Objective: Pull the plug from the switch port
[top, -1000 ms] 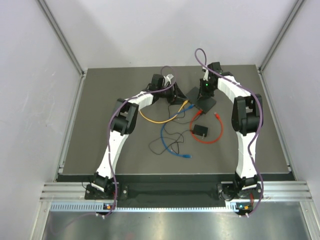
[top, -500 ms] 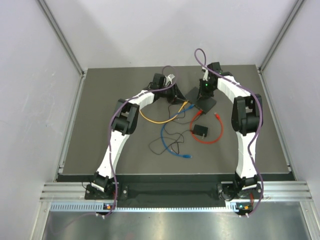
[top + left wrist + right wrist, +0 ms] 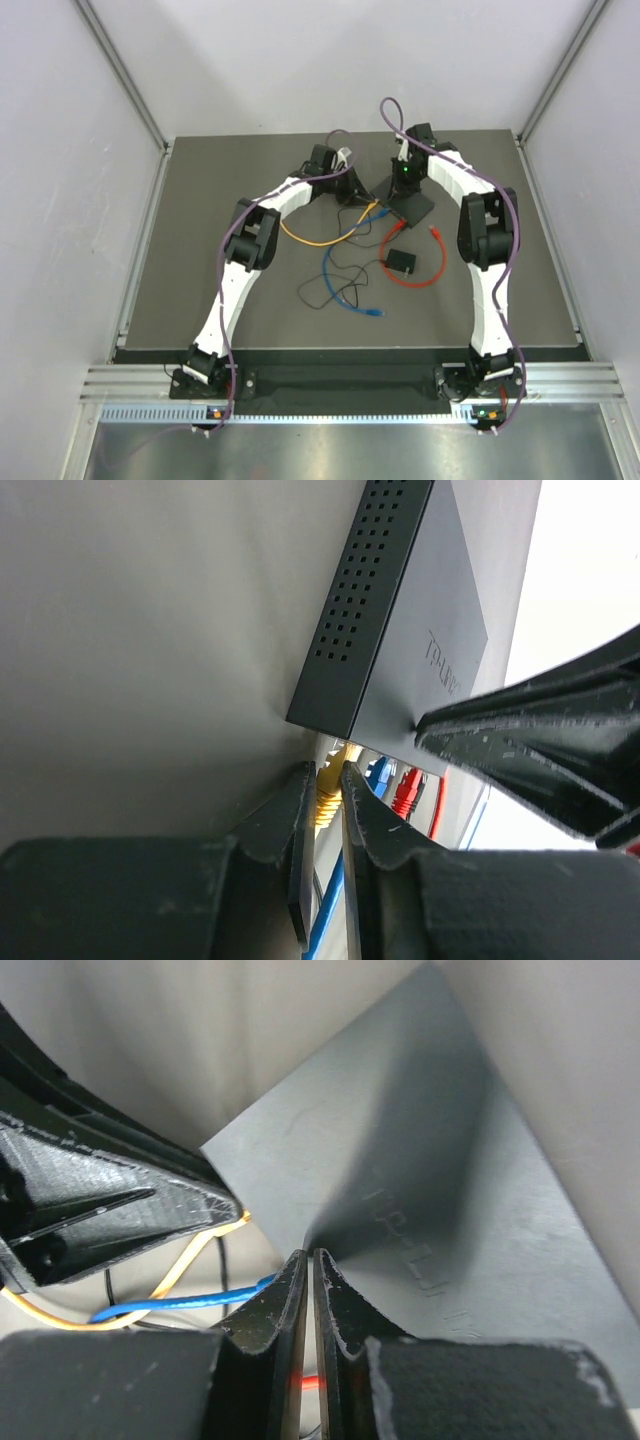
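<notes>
The switch [image 3: 410, 203] is a flat black box at the back middle of the mat. It also shows in the left wrist view [image 3: 400, 630] and in the right wrist view [image 3: 430, 1200]. Yellow [image 3: 330, 792], blue [image 3: 378, 772] and red [image 3: 405, 792] plugs sit in its port row. My left gripper [image 3: 325, 772] is shut on the yellow plug at the port edge; it also shows in the top view [image 3: 362, 195]. My right gripper [image 3: 309, 1255] is shut, with its tips pressed on the switch's top face; it also shows in the top view [image 3: 404, 182].
The yellow cable [image 3: 315, 239], blue cable [image 3: 345, 290] and red cable [image 3: 425, 272] trail toward the front over the mat [image 3: 200, 260]. A small black power adapter [image 3: 402, 262] with a thin black wire lies in front of the switch. Grey walls stand on both sides.
My right gripper has shifted a little left on the switch, and the switch has turned slightly. My left gripper stays at the port edge.
</notes>
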Controlling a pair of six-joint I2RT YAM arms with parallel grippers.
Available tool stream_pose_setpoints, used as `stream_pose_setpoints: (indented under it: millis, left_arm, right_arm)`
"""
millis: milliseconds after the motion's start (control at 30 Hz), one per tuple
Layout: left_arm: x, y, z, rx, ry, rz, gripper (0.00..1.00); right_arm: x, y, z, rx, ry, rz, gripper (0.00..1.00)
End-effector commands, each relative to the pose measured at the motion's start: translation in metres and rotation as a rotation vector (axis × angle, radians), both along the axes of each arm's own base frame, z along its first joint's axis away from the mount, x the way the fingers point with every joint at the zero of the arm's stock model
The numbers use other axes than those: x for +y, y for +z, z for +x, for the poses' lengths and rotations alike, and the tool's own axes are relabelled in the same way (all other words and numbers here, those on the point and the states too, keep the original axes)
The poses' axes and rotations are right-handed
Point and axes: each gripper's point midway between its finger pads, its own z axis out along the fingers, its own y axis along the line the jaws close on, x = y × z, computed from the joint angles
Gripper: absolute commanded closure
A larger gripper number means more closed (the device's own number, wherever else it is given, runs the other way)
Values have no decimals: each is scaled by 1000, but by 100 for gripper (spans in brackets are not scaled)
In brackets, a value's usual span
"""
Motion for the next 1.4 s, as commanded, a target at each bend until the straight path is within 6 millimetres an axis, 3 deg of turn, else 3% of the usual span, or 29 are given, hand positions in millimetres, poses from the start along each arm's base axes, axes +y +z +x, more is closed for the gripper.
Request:
stream_pose_setpoints:
  millis: [0,333,500,567,633,767,1200,1367]
  left_arm:
    - [6,-81,-21,113,51,198,100]
    - [18,-86,-26,112,31,250,100]
    - [28,-83,-24,109,35,264,100]
    - [29,-80,-24,106,32,267,100]
    - [28,-78,-25,110,22,256,100]
    - [29,-75,-25,106,7,255,100]
    - [31,-79,-35,137,-34,269,100]
    - [33,-79,-41,149,-48,279,100]
  right_arm:
    - [0,-25,-16,76,32,-66,93]
    - [-10,-8,-14,32,33,-126,91]
    - [-14,5,-29,9,47,-171,89]
    - [-11,5,-36,-7,91,-227,80]
    - [-16,1,-37,-5,91,-270,57]
    - [-23,-3,-29,-3,93,-343,43]
    - [-35,-38,-6,9,-13,-530,43]
    - [-33,-46,0,25,-68,-543,48]
